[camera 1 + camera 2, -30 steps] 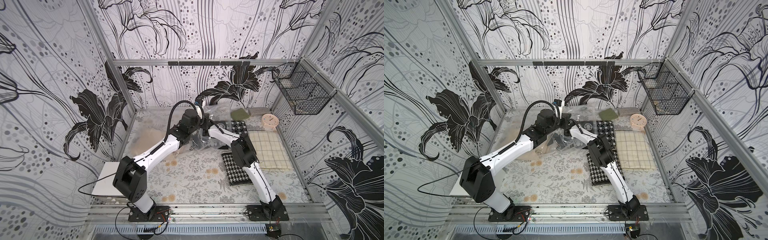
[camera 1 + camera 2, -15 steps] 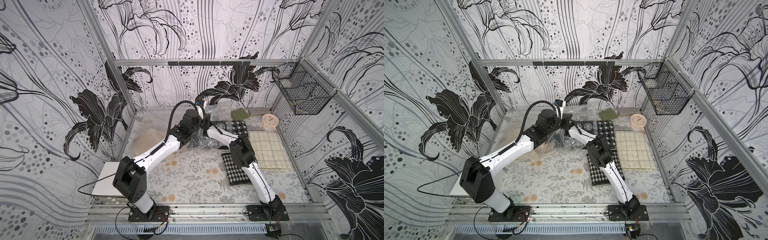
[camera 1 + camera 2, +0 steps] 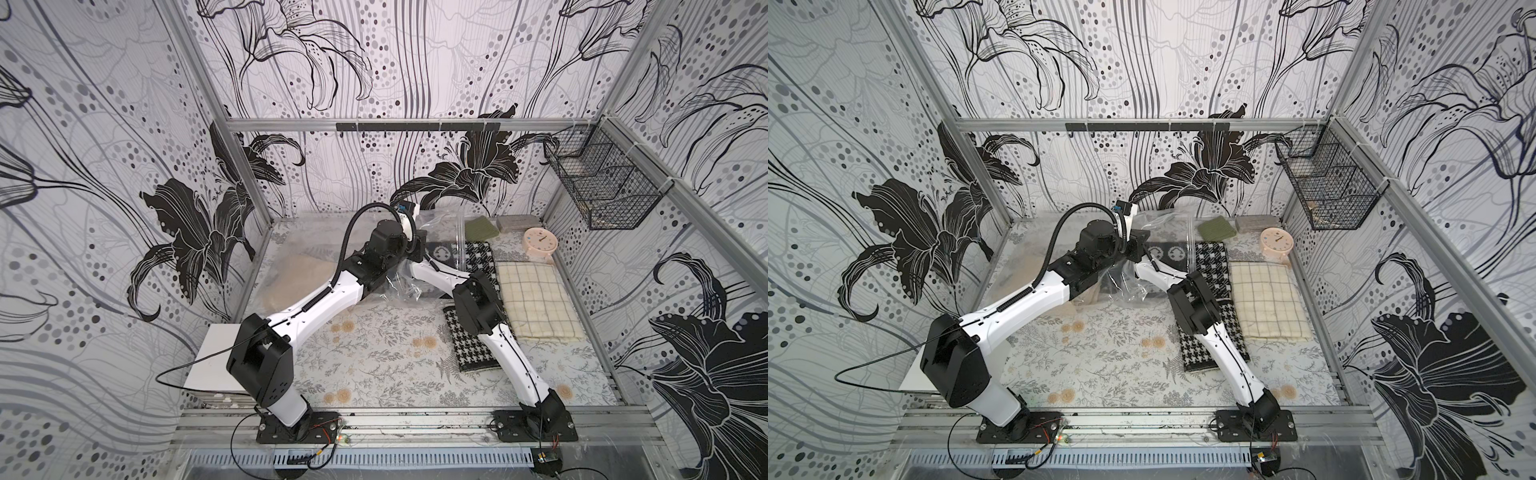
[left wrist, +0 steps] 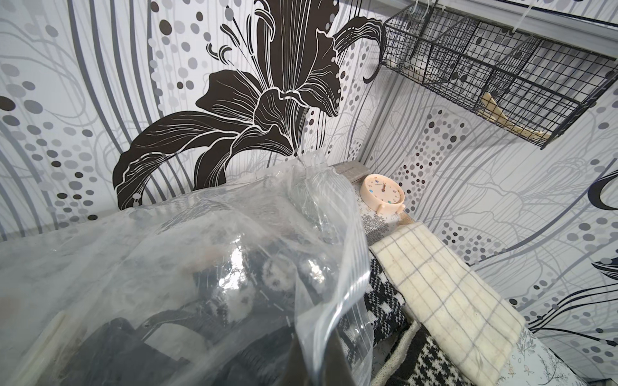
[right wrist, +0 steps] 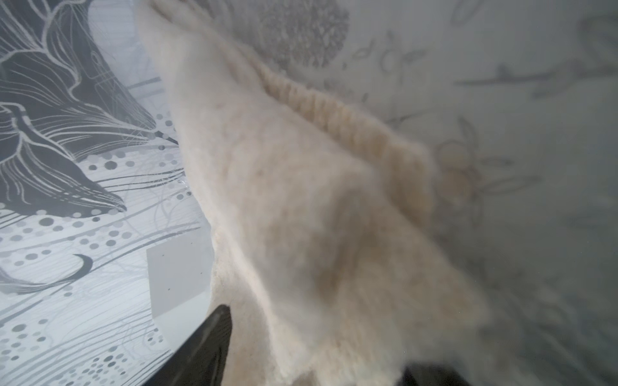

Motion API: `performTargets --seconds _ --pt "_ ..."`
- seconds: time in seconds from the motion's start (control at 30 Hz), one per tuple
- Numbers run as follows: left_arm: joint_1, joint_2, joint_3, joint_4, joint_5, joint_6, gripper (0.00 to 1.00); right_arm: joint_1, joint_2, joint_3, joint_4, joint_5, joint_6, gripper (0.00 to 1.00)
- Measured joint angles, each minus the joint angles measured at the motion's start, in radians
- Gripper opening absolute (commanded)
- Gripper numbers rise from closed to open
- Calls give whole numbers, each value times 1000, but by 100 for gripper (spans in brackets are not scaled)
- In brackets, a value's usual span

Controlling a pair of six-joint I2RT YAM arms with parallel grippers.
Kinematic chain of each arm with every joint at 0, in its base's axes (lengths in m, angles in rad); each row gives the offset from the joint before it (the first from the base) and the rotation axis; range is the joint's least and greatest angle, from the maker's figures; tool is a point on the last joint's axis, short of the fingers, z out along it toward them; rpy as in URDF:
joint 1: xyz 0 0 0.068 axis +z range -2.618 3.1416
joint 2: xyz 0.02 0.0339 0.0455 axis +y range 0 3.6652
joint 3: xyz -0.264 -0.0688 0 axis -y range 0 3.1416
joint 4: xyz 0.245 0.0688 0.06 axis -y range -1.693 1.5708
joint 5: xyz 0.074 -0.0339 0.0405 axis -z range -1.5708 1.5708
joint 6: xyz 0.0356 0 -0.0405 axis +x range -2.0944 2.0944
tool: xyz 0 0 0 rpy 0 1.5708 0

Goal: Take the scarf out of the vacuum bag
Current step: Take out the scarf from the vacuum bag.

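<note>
left gripper (image 4: 312, 364): was clamped shut on the zip edge of the vacuum bag (image 4: 187, 240), holding it up
right gripper (image 5: 321, 357): reached into the bag, jaws wide, cream fluff sitting between them
scarf (image 5: 301, 217): cream, fuzzy, not out yet, lay inside the bag's far left part

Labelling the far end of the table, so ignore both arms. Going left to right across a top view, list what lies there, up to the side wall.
beige fluffy textile → green folded cloth → grey block → pink clock → black wire basket on the wall
</note>
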Motion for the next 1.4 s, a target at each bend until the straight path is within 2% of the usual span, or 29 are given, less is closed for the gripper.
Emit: performTargets --seconds 0.33,0.6,0.87,0.97,1.2,1.4 --pt "-6 0 10 -9 0 2 0 14 74 14 249 -45 122 59" --pt "-8 -2 10 -10 -1 9 0 23 182 132 334 -64 196 36" --pt "-8 -11 10 -10 -4 15 0 23 189 133 346 -66 217 13" --pt "-8 -11 10 -10 -5 16 0 23 189 132 347 -66 221 1" --pt "-9 -13 6 -10 -16 24 0 23 189 129 351 -66 206 0" --pt "-11 -33 -8 -9 -44 42 0 23 177 129 295 -62 110 0"
